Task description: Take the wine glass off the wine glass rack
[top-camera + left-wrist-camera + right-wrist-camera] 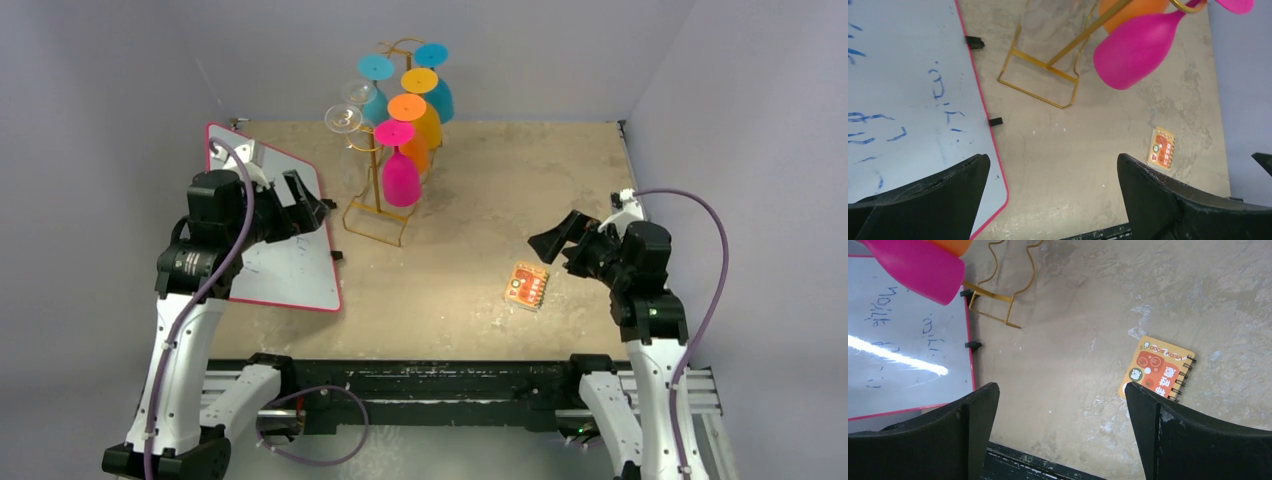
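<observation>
Reaching in hasn't begun yet by the look of it, so here's how I'd play it. Starting on the left: the left gripper (318, 208) hovers over the whiteboard (290, 262), near the wine glass rack (378, 215), which stands just right of the board toward the back. Glasses hang upside down from it, and the pink wine glass (401, 178) is the frontmost and lowest (the clear glasses (343, 118) on the rack's left side are hard to make out).

I'd come at the pink one from the side, close gently, then lift slightly and slide it outward off the rack so that light wire stand doesn't tip or drag.

Pincers: the left one has its jaws spread wide, holding and touching nothing. Further right lies a small orange notebook (527, 286). Past it is the right gripper (553, 237), equally wide apart and empty, well away from the rack.
</observation>
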